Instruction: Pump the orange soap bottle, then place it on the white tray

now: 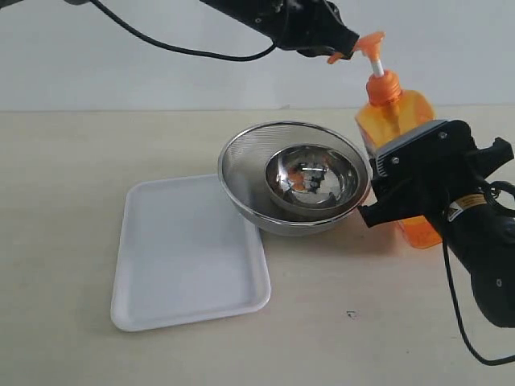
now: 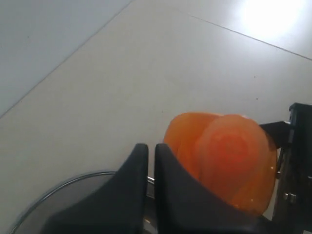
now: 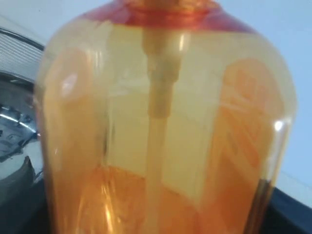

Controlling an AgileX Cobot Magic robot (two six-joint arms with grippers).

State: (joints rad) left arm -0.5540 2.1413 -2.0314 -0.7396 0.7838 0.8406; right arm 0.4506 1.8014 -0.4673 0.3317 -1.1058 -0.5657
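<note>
Beige table carries the white tray at the exterior view's left, nested steel bowls at centre, and the orange soap bottle upright just beside the bowls, well apart from the tray. Right gripper jaws pinch the bottle body, apparently to steady it for pumping. Left gripper jaws, pressed together, sit at the raised pump head, forming one blunt pressing tip.

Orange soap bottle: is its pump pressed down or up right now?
Up, not pressed. On the orange soap bottle, the white stem stands exposed between pump head and collar in the exterior view.
</note>
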